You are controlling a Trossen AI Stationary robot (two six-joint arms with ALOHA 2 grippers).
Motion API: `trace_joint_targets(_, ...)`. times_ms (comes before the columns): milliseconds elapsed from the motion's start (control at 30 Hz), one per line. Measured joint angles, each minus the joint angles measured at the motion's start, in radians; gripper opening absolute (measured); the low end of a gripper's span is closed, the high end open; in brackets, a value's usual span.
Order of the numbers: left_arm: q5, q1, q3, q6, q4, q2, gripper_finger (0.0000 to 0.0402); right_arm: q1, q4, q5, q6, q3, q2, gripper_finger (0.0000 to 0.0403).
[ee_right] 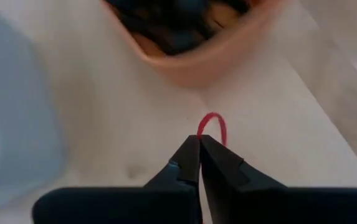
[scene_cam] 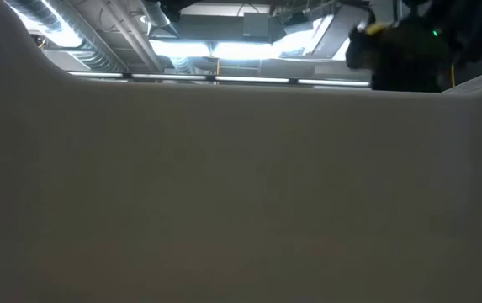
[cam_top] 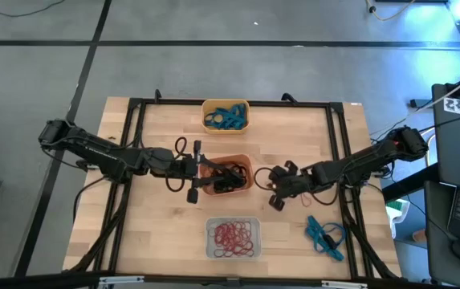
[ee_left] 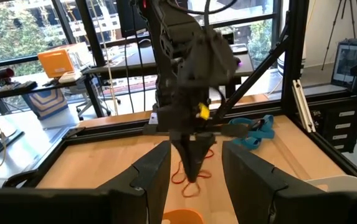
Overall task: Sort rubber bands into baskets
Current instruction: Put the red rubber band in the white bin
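Seen from above, the wooden counter (cam_top: 165, 209) carries three baskets in a column down the middle of the frame: the yellow-orange basket (cam_top: 225, 116) at the top holds blue-teal rubber bands (cam_top: 226, 119), the red-orange basket (cam_top: 225, 176) in the centre holds black rubber bands (cam_top: 223, 178), and the pale basket (cam_top: 234, 238) at the bottom holds red-pink rubber bands (cam_top: 234, 234). A loose cluster of blue-teal bands (cam_top: 323, 235) lies on the wood at lower right. The right claw (cam_top: 275, 191) is moving above the counter just right of the red-orange basket; in its wrist view its fingers are pressed together at the tips, pinching one red band (ee_right: 214, 126) whose loop pokes out beyond them toward the basket's wall. The left claw (cam_top: 193, 171) hangs at the left edge of the red-orange basket with its fingers (ee_left: 147, 177) partly open and nothing between them. The low view is blocked by a pale surface.
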Motion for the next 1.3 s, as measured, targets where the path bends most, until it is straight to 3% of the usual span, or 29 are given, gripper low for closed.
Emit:
trace_joint_targets(500,0.000,-0.016,0.000,-0.017,-0.005,0.000,0.0141,0.121,0.450,-0.044,-0.304,0.034,0.000,0.0016)
trace_joint_targets(700,0.000,-0.026,0.000,-0.006,-0.005,0.000,0.0141,0.146,0.633,-0.123,-0.396,0.034,0.000,0.0016)
trace_joint_targets(833,0.000,-0.026,0.000,0.001,-0.006,0.000,0.0141,0.146,0.689,-0.183,-0.409,0.035,0.000,0.0016)
trace_joint_targets(1067,0.000,-0.026,0.000,0.002,-0.006,0.000,0.0141,0.168,0.754,-0.189,-0.428,0.035,0.021,0.0016)
trace_joint_targets(1300,0.000,-0.026,0.000,0.002,-0.005,0.000,0.0141,0.197,0.836,-0.301,-0.489,0.035,0.081,0.0016)
